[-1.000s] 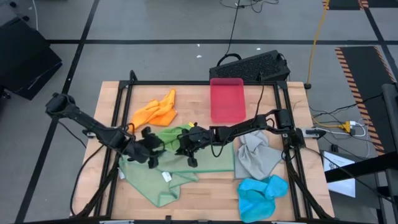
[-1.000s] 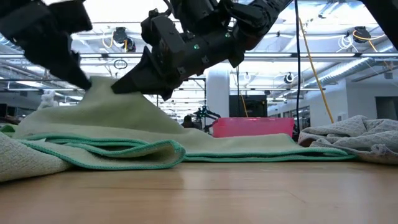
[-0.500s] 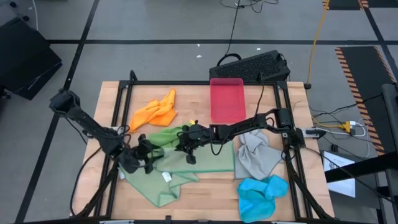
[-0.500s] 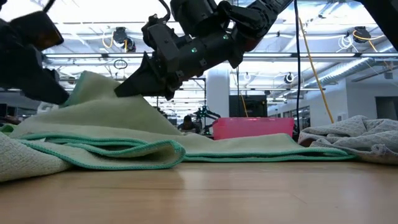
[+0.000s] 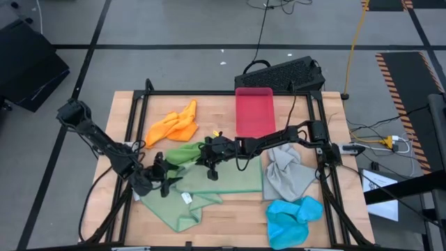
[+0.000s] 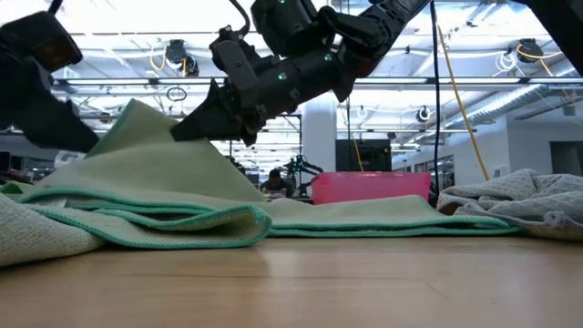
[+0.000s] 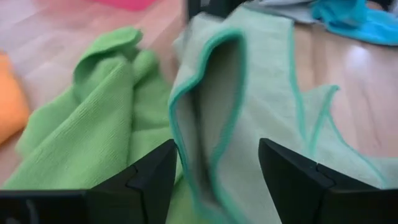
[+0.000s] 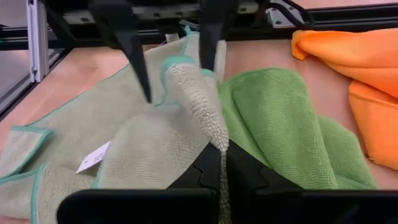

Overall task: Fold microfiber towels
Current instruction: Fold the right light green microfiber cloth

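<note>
A pale sage green towel [image 5: 209, 187] lies spread at the table's near middle, with one part pulled up into a peak [image 6: 137, 114]. My right gripper [image 5: 208, 166] is shut on that peak. My left gripper [image 5: 168, 178] is open just left of the peak, and the raised teal-edged fold [image 7: 208, 81] stands ahead of its fingers, untouched as far as I can see. A bright green towel [image 5: 185, 151] lies crumpled beside the sage one, on its far side. The orange towel [image 5: 174, 124], grey towel [image 5: 286, 174] and bright blue towel [image 5: 293, 217] lie apart on the wood. My right gripper pinches a raised fold of the sage towel [image 8: 214, 134] between its two shut fingers. It comes from the table's right, slanting down. The cloth rises like a tent to the fingertips [image 6: 182, 132], while the rest of the towel lies on the table.
A pink-red tray [image 5: 254, 111] stands at the far middle. A black frame rail [image 5: 132, 132] runs along the table's left side near my left arm. A white label [image 8: 93, 155] shows on the sage towel. Bare wood lies along the near edge.
My left gripper has drawn back from the towel's raised peak, going down and toward the table's left edge, and now stands clear of it. The peak stays up in my right gripper. The rest of the towel has kept its place.
</note>
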